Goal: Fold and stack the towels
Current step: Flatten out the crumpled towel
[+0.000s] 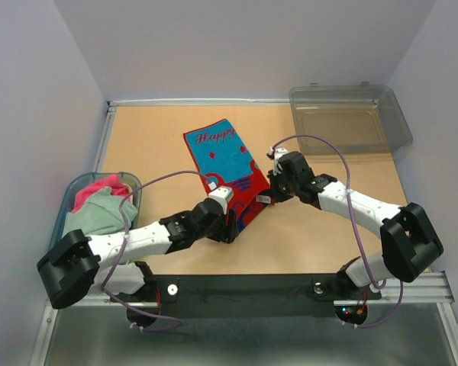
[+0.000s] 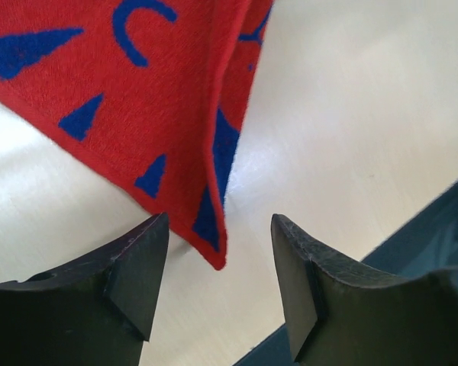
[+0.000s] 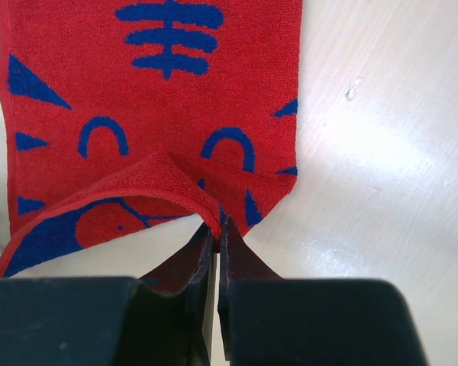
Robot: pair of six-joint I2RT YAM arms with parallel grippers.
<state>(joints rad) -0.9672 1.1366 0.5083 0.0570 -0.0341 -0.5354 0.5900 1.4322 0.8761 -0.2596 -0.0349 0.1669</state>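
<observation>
A striped towel (image 1: 221,156) with a teal panel, a red border and big letters lies spread in the middle of the table. My right gripper (image 1: 273,191) is shut on the towel's right near edge and lifts a fold of red cloth (image 3: 160,91) at its fingertips (image 3: 217,225). My left gripper (image 1: 233,225) stands open at the near corner. In the left wrist view that red corner (image 2: 206,229) hangs between the two fingers (image 2: 149,259), touching neither. A pink towel (image 1: 101,185) and a pale teal towel (image 1: 99,217) lie bunched in the tub at the left.
The blue-rimmed tub (image 1: 70,191) sits at the table's left edge. A clear grey plastic bin (image 1: 351,118) stands at the back right corner. A black rail (image 1: 252,290) runs along the near edge between the arm bases.
</observation>
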